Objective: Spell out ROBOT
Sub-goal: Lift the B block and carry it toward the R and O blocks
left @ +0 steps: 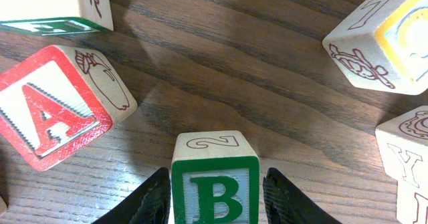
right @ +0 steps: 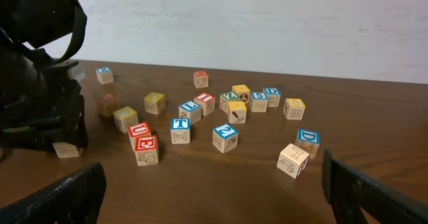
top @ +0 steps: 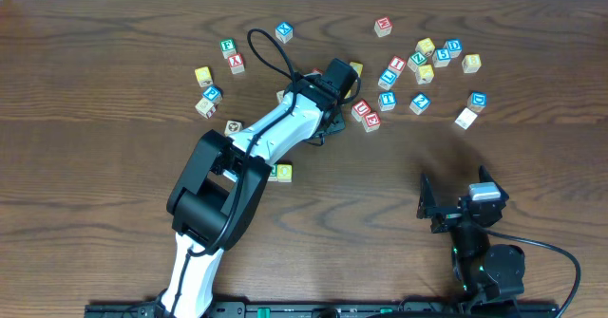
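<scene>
Green first: got the green-bordered B cube between the left gripper's black fingers, not yet gripped. Reads B on the top face, 2 on a side face. Upright, square to the jaws. Resting on the dark wood table. Hidden under the left arm in the overhead view, roughly mid-table, at the left edge of the main scatter.

Around it, left wrist view:
- To the left: red A cube, turned at an angle.
- Top left: another green-bordered cube, letter cut off.
- Top right: yellow-faced cube, letter not readable.
- All apart from the B.

Other side: right gripper spread wide, nothing between the fingers, raised over the front right of the table, well apart from every cube.

Also on the table: blue-bordered T cube, flat, inside the scatter, near the red U cube and red E cube, that pair seemingly touching. More yellow faces spread through the same scatter, letters unreadable. One green-edged cube against a yellow one, just beside the left arm's elbow, letter unreadable too.
</scene>
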{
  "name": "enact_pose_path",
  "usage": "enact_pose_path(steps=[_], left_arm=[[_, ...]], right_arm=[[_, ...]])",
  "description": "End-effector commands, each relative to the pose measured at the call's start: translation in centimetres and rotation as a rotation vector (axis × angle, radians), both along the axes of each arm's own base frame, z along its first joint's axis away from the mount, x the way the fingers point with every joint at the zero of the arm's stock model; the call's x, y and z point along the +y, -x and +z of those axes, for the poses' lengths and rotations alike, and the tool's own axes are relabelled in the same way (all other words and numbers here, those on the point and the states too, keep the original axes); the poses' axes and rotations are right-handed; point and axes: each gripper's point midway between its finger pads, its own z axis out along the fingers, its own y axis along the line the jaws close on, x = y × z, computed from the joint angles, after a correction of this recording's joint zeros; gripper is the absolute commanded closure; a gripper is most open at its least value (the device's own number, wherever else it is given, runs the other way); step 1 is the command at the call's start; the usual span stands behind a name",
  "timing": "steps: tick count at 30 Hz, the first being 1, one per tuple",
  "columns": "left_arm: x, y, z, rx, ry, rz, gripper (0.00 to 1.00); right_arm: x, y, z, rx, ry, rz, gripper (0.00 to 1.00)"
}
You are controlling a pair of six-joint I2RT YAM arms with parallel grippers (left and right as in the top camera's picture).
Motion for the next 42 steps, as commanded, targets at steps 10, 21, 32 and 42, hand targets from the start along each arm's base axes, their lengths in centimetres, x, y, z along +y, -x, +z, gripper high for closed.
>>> enact_pose_path(steps=[10,21,32,42], left_arm=[[0.7,0.3,-1.2,0.014,-0.035,0.001,0.65],[0.7,0.3,-1.2,0.015,-0.035,0.0,0.71],[0.4,0.0,5.3,-0.087,-0.015,-0.115,0.71],[3.6,4.7,14.1,-0.102,-0.051,-0.225,0.74]], right_arm=[[-0.1,0.0,0.0,-0.002,0.011,-0.003,0.01],[-0.1,0.0,0.0,-0.002,0.011,-0.003,0.01],[-0.1,0.0,0.0,-0.002,0.011,-0.003,0.01],[-0.1,0.0,0.0,-0.002,0.011,-0.003,0.01]])
